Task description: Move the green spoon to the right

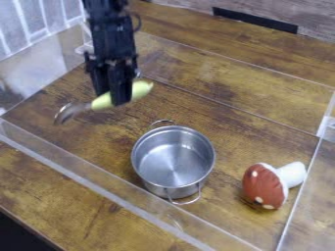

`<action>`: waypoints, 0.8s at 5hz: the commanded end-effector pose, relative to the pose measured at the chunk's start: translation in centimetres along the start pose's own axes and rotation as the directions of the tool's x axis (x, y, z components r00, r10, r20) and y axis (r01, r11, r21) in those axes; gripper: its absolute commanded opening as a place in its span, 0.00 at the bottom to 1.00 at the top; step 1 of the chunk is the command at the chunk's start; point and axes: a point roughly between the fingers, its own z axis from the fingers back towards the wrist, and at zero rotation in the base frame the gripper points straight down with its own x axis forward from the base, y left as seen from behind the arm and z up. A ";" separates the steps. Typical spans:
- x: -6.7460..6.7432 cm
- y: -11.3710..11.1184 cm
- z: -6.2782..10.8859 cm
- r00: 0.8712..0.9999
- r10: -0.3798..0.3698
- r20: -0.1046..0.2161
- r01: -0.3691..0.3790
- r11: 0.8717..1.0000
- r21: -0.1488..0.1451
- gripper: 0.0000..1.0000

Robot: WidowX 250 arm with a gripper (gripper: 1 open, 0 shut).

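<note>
Grip: your gripper (116,90) is clamped on the spoon (102,100) at its green handle, so the spoon hangs clear of the table (236,88).
Spoon: crosswise between the fingers, silver bowl out to their left and lower.
Pot (173,160): below-right of the fingers, in your rightward path.
Mushroom (268,182): farther right.
</note>
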 end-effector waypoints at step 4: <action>4.5 -14.4 5.4 0.987 0.000 0.161 0.004 1.000 -0.030 0.00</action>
